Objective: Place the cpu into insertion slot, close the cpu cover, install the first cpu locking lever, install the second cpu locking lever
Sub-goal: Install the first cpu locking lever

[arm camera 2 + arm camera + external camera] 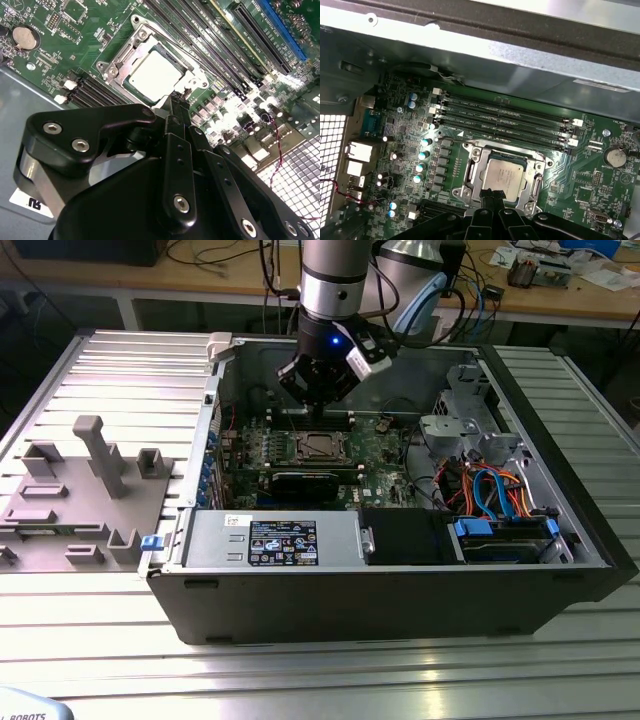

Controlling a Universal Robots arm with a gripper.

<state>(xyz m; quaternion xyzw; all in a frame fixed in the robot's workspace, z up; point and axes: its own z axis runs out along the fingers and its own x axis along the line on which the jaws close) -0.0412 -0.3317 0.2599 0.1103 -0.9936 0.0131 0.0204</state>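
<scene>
In the middle of the green motherboard (375, 445), the cpu (503, 175) lies flat in its socket with the cpu cover (474, 170) down around it as a silvery frame, its grey top showing through the window. Directly above it inside the open computer case (400, 590) hangs the tool (172, 102), its black fingertips drawn together to a narrow point at the socket's edge, holding nothing; whether they touch the frame I cannot tell. The case rests on the ribbed metal counter (330, 670), with a grey fixture block (80, 490) at the exterior view's left.
</scene>
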